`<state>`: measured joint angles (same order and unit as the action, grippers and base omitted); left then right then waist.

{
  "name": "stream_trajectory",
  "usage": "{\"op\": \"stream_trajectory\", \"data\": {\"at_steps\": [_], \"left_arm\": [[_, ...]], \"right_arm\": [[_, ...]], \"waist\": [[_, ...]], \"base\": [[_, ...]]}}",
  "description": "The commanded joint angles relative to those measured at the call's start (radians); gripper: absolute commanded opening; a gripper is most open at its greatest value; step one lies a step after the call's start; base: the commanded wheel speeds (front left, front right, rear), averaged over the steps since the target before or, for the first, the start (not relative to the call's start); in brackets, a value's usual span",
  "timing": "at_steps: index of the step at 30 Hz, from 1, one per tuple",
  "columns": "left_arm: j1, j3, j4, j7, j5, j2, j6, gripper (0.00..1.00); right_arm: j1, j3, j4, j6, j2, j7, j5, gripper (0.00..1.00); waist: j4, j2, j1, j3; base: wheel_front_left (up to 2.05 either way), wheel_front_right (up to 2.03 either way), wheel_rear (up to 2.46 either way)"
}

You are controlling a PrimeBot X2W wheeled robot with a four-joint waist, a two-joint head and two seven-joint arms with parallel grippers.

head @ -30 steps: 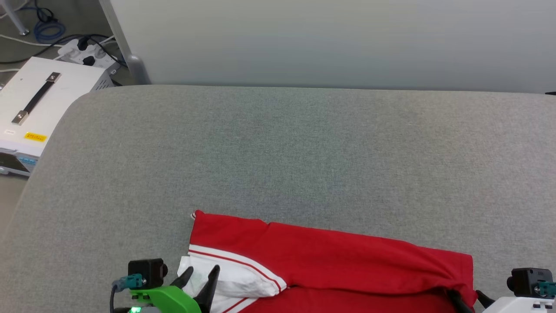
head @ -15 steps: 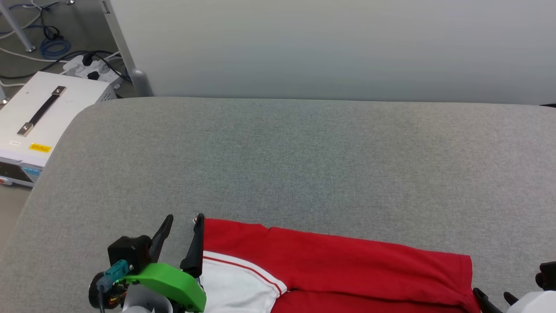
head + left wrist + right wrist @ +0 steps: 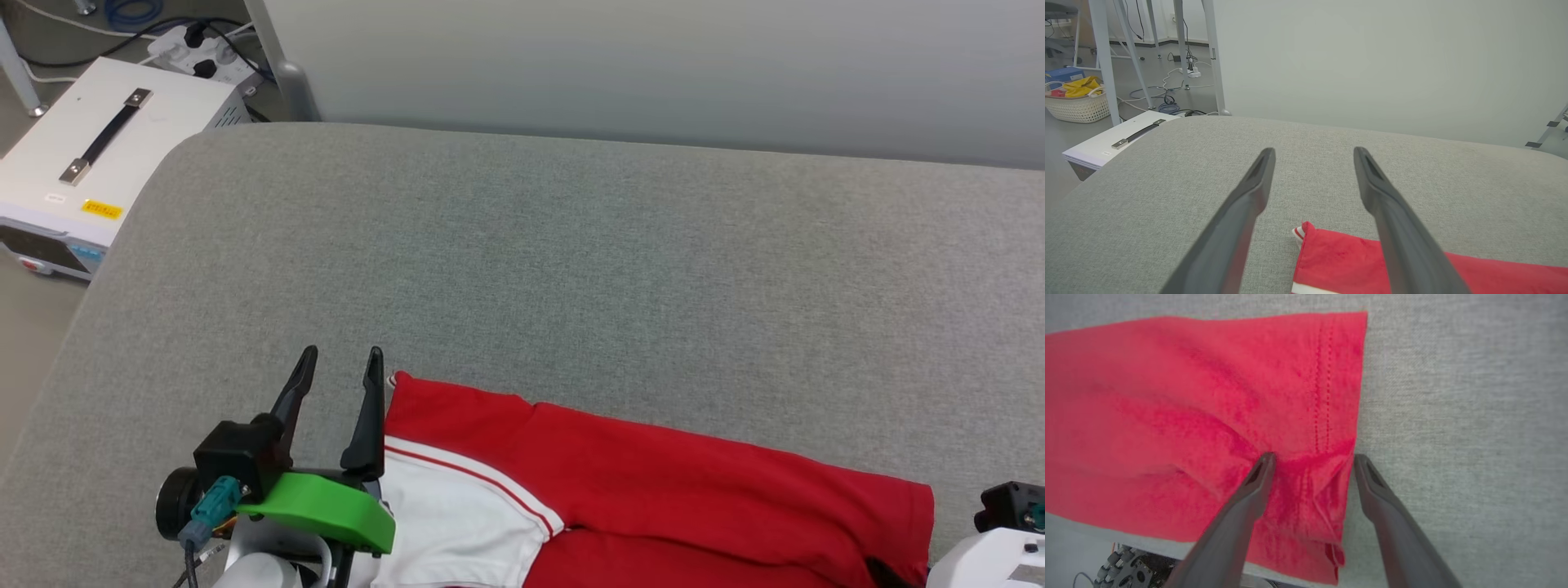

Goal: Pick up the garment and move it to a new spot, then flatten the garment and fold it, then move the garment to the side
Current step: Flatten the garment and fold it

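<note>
The garment (image 3: 653,490) lies folded along the near edge of the grey cushion (image 3: 571,245). The left gripper (image 3: 341,355) stands spread and empty just beside its left corner. The right gripper (image 3: 1312,457) straddles the hem corner, jaws apart, nothing clamped. Risk: pinching one layer only would open the fold.

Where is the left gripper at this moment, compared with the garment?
In the head view the left gripper is at the lower left, open over the grey padded surface, right beside the far left corner of the garment.
</note>
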<state>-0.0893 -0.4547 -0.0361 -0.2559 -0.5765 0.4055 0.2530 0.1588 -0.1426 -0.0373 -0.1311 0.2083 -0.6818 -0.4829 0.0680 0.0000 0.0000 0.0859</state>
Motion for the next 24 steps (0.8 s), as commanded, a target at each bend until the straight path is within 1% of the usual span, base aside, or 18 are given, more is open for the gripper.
{"op": "stream_trajectory", "data": {"at_steps": [1, 5, 6, 7, 8, 12, 17, 19, 24], "left_arm": [[-0.015, 0.003, -0.003, -0.006, 0.018, -0.009, -0.005, 1.00], [-0.015, 0.011, 0.003, -0.006, 0.028, -0.024, -0.009, 1.00], [-0.015, 0.013, 0.004, -0.006, 0.030, -0.027, -0.010, 1.00], [-0.014, 0.016, 0.005, -0.006, 0.032, -0.030, -0.012, 1.00], [-0.012, 0.016, 0.008, -0.006, 0.033, -0.031, -0.012, 1.00], [-0.005, 0.019, 0.016, -0.006, 0.042, -0.032, -0.014, 1.00], [0.016, 0.019, 0.029, 0.004, 0.038, -0.025, -0.005, 1.00], [0.022, 0.023, 0.026, 0.007, 0.036, -0.021, 0.004, 1.00], [0.036, 0.024, 0.017, 0.013, 0.036, -0.015, 0.016, 1.00]], "right_arm": [[-0.016, 0.015, -0.025, 0.000, 0.002, -0.006, -0.014, 1.00], [-0.025, 0.056, -0.086, 0.000, -0.005, -0.019, -0.045, 1.00], [-0.026, 0.060, -0.097, 0.000, -0.008, -0.024, -0.051, 0.90], [-0.029, 0.069, -0.110, 0.000, -0.009, -0.032, -0.057, 0.26], [-0.031, 0.075, -0.116, 0.000, -0.009, -0.033, -0.061, 0.00], [-0.050, 0.094, -0.122, 0.000, 0.002, -0.021, -0.071, 0.00], [-0.074, 0.094, -0.092, 0.000, 0.030, 0.012, -0.067, 0.00], [-0.083, 0.085, -0.063, 0.000, 0.050, 0.022, -0.063, 0.00], [-0.079, 0.034, -0.018, 0.000, 0.071, 0.002, -0.045, 0.00]], "waist": [[0.023, 0.0000, 0.0000, 0.027], [0.031, 0.0000, 0.0000, 0.039], [0.032, 0.0000, 0.0000, 0.040], [0.032, 0.0000, 0.0000, 0.041], [0.032, 0.0000, 0.0000, 0.041], [0.025, 0.0000, 0.0000, 0.034], [0.007, 0.0000, 0.0000, 0.008], [-0.004, 0.0000, 0.0000, -0.006], [-0.026, 0.0000, 0.0000, -0.028]], "base": [[0.00, 0.00, 0.00], [0.00, 0.00, 0.00], [0.00, 0.00, 0.00], [0.00, 0.00, 0.00], [0.00, 0.00, 0.00], [0.00, 0.00, 0.00], [0.00, 0.00, 0.00], [0.00, 0.00, 0.00], [0.00, 0.00, 0.00]]}}
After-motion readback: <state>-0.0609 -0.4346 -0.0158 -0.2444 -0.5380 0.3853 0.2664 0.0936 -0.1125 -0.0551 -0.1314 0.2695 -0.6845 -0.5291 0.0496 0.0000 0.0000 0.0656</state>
